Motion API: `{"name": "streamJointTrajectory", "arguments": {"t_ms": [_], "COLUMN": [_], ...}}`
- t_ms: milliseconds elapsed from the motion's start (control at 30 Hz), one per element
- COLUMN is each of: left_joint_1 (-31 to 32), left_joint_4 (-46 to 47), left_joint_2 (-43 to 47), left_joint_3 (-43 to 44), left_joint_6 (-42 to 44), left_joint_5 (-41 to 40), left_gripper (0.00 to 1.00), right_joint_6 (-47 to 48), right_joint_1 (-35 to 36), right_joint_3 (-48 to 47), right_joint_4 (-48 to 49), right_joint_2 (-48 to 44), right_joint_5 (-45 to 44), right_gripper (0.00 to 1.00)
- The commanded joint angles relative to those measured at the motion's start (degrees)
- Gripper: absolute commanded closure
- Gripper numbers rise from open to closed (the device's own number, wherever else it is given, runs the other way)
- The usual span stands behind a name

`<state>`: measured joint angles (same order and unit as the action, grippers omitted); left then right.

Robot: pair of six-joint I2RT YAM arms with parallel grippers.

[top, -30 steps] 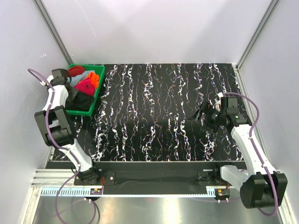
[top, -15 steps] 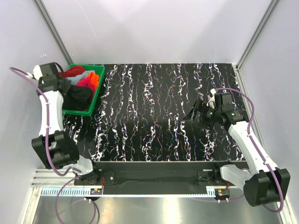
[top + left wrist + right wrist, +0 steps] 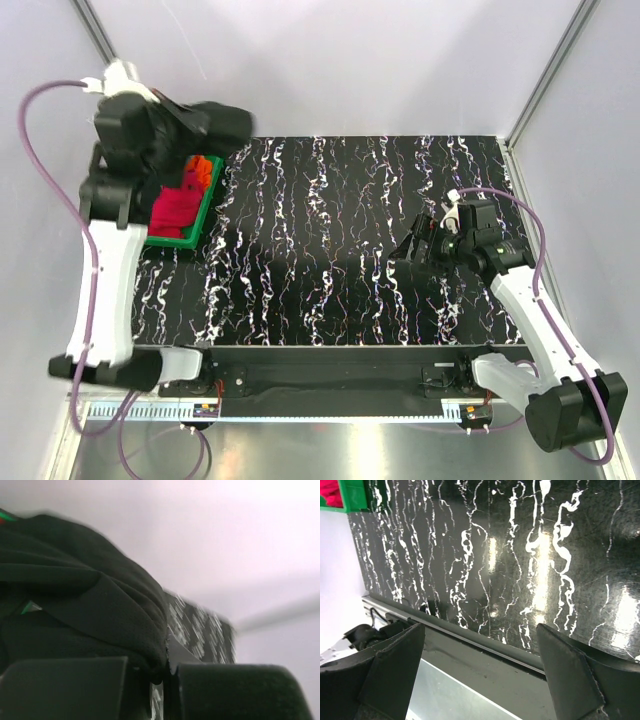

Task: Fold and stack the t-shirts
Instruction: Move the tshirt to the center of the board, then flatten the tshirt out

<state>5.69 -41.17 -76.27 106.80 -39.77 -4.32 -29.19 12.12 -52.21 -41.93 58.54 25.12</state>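
Your left fingers (image 3: pixel 65 690) are clamped on the black t-shirt (image 3: pixel 75 605), held above the green bin (image 3: pixel 208 200); other t-shirts (image 3: pixel 176 208) lie inside it. Your right fingers (image 3: pixel 390 670) stand apart, well right of the bin.

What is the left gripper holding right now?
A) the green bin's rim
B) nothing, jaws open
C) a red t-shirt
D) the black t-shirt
D: in the left wrist view, the left gripper is shut on the black t-shirt, its cloth pinched between the fingers, held up clear of the green bin.
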Motion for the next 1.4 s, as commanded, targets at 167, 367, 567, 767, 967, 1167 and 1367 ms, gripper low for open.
{"name": "streamJointTrajectory", "arguments": {"t_ms": [167, 367, 567, 767, 967, 1167, 1367], "left_joint_1": [14.3, 14.3, 13.3, 12.4, 12.4, 12.9, 13.5], "left_joint_4": [-2.4, -8.1, -9.5, -3.2, 9.1, 12.4, 12.2], "left_joint_2": [10.9, 20.9, 17.6, 2.5, -9.1, -18.8, -20.2], "left_joint_3": [-28.3, -38.1, -47.1, -46.2, -50.6, -49.6, -49.5], "left_joint_6": [0.8, 8.2, 9.7, 14.9, 14.6, 14.2, 13.8], "left_joint_5": [7.9, 6.5, 7.7, 12.9, 17.8, 23.4, 25.3], "left_gripper": [0.52, 0.14, 0.08, 0.09, 0.07, 0.21, 0.79], "right_joint_6": [-1.6, -2.4, -3.0, -4.5, -3.6, -1.7, -2.0], "right_joint_1": [0.7, 1.2, 8.4, 9.1, 9.1, 9.1, 9.1], "right_joint_3": [-4.7, -4.7, -9.3, -17.4, -22.2, -24.5, -25.4], "right_joint_4": [-0.5, 2.4, 8.2, 12.8, 12.8, 12.3, 12.3], "right_joint_2": [1.9, 8.8, 23.2, 38.7, 49.1, 54.1, 56.2], "right_joint_5": [6.1, 10.2, 9.6, 7.1, 5.2, 3.2, 4.5], "right_gripper": [0.00, 0.03, 0.05, 0.07, 0.16, 0.29, 0.80]}}
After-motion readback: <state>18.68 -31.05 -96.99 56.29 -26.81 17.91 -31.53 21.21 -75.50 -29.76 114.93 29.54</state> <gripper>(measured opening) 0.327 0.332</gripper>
